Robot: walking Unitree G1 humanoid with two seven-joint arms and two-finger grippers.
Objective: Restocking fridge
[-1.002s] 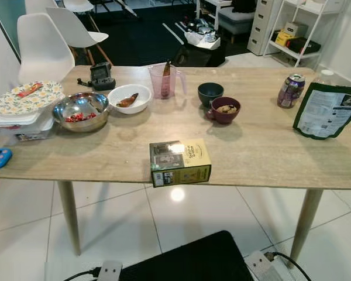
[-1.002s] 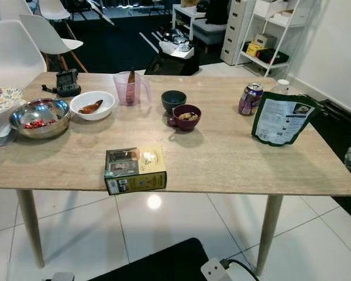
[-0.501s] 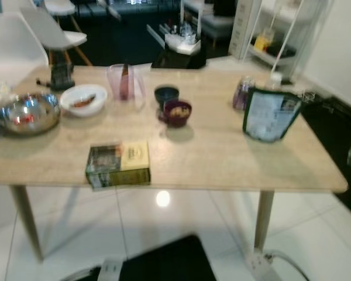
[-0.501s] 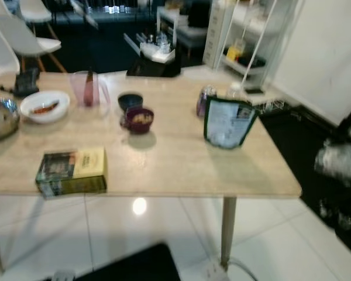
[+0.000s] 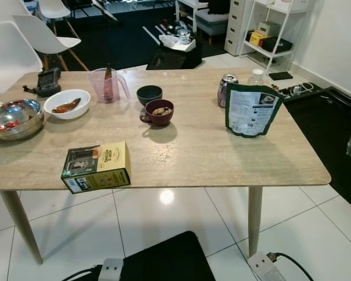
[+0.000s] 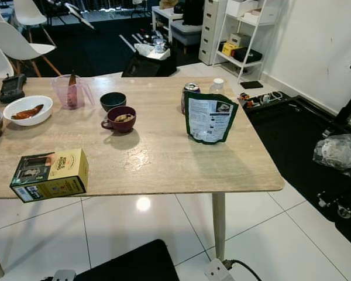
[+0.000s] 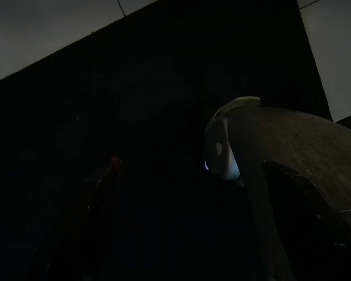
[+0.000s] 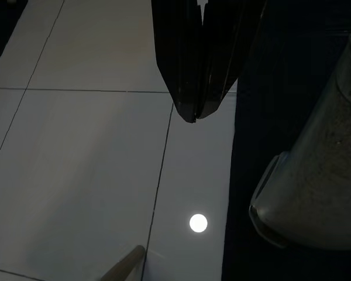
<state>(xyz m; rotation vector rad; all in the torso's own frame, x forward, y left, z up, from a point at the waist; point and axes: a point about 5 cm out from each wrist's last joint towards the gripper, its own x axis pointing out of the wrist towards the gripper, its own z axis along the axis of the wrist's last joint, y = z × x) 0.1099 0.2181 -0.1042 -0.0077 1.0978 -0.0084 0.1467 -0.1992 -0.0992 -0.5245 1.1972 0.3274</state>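
Note:
A wooden table [image 5: 193,158] holds the goods. A yellow-green box [image 5: 96,167] lies at its front edge, overhanging a little. A green pouch [image 5: 251,110] stands at the right, with a drink can [image 5: 227,88] and a white-capped bottle [image 5: 256,76] behind it. In the middle sit a maroon cup [image 5: 159,112] with food, a dark bowl [image 5: 149,93] and a pink measuring jug [image 5: 107,85]. A white bowl [image 5: 66,103] and a steel bowl [image 5: 11,117] are at the left. My right gripper [image 8: 193,114] hangs shut over the floor tiles, holding nothing. The left wrist view is very dark.
White chairs [image 5: 41,32] stand behind the table's far left. A white shelf unit [image 5: 269,29] is at the back right. A black mat [image 5: 164,257] lies on the tiles near me. A bagged bundle [image 6: 339,152] sits on dark floor at the right.
The camera has swung to the right, so the table's things sit further left in view and its right end shows. Nothing on the table has moved.

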